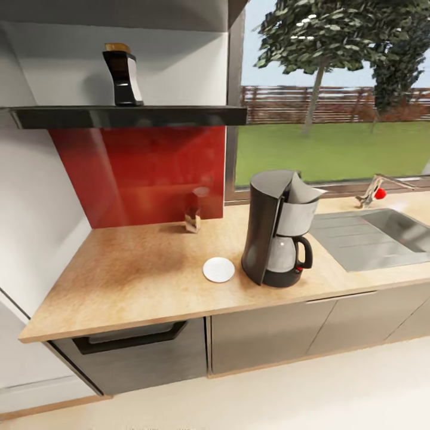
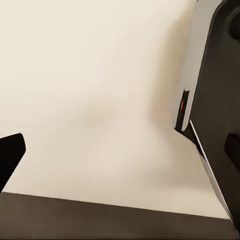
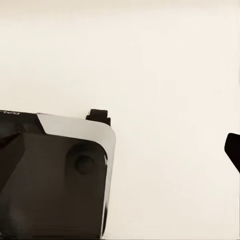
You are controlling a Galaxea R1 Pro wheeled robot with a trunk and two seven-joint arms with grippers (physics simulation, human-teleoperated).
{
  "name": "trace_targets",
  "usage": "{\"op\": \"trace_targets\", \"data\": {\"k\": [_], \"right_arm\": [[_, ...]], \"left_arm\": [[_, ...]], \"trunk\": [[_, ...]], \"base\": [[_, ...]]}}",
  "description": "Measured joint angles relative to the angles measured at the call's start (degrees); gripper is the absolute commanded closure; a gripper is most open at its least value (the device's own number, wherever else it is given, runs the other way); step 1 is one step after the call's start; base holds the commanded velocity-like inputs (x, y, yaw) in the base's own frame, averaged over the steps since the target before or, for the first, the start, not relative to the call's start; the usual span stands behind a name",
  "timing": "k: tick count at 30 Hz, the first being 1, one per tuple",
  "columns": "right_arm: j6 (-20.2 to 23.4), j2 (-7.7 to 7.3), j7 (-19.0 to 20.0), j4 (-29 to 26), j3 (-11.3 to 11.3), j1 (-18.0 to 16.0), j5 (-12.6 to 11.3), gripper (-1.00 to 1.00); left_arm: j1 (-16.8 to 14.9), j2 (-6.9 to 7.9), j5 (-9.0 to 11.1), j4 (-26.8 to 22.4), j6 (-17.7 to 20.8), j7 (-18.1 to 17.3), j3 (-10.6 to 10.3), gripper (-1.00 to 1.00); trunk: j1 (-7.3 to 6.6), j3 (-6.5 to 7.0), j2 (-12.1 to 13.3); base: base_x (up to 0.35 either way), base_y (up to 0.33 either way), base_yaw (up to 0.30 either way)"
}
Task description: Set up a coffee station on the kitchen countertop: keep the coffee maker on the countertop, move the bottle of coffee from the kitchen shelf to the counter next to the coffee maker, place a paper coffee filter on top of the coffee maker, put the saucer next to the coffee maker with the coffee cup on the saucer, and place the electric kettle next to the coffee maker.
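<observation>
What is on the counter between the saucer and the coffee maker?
Nothing. In the head view, only bare countertop separates the saucer from the coffee maker.

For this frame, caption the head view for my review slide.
Coffee maker and saucer on the countertop; bottle of coffee on the shelf.

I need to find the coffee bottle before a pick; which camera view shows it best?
The head view: the bottle of coffee stands upright on the kitchen shelf, whole and unblocked, up and left of the coffee maker. The wrist views look down at pale floor and robot body, so they give nothing on it.
</observation>
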Motion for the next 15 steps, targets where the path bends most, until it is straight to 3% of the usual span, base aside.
{"op": "trace_targets", "data": {"k": [6,10,15], "right_arm": [[0.01,-0.56,0.34,-0.02,0.03,2.54,1.36,-1.0],[-0.04,-1.62,6.34,-0.06,-0.01,4.74,1.46,-1.0],[-0.05,-1.72,7.57,-0.07,-0.04,5.55,1.33,-1.0]], "left_arm": [[0.0,0.0,0.32,0.23,0.0,0.17,0.0,-1.0],[0.0,-0.08,0.56,0.25,0.0,0.19,0.0,-1.0],[-0.01,-0.35,0.62,0.26,0.0,0.2,-0.01,-1.0]], "trunk": [[0.0,-0.24,0.0],[0.0,-0.41,0.0],[0.01,-0.67,0.0]], "base": [[0.0,-0.272,0.272],[-0.03,-0.272,0.264],[-0.107,-0.269,0.223]]}}
